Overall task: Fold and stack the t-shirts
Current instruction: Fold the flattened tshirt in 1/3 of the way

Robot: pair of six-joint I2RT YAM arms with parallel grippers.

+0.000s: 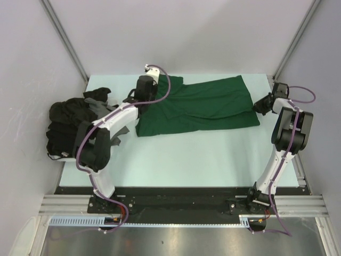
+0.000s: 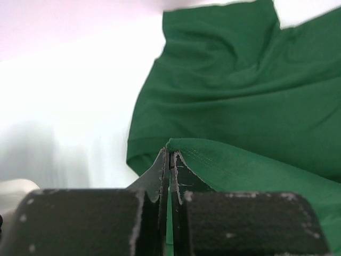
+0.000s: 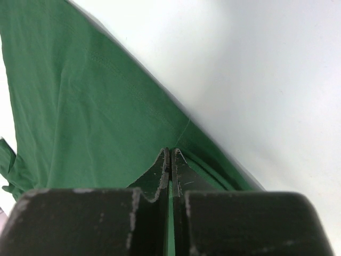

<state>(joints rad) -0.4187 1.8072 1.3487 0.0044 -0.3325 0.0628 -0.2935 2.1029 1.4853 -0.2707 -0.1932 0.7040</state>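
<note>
The left gripper (image 2: 169,160) had its jaws pressed together on a hemmed edge of the green t-shirt (image 1: 205,104); the right gripper (image 3: 170,157) pinched its hem likewise. The shirt lay rumpled along the far edge of the table (image 1: 186,154), dark tees (image 1: 66,125) heaped at the left edge. Uneven pulling could let limp, smooth cotton slip or bunch

Pale blue-green bench (image 1: 176,154) enclosed by plain grey walls (image 1: 186,32), slanted metal struts (image 1: 64,38) fixed at the back corners, aluminium rail (image 1: 58,204) laid along the near edge.
</note>
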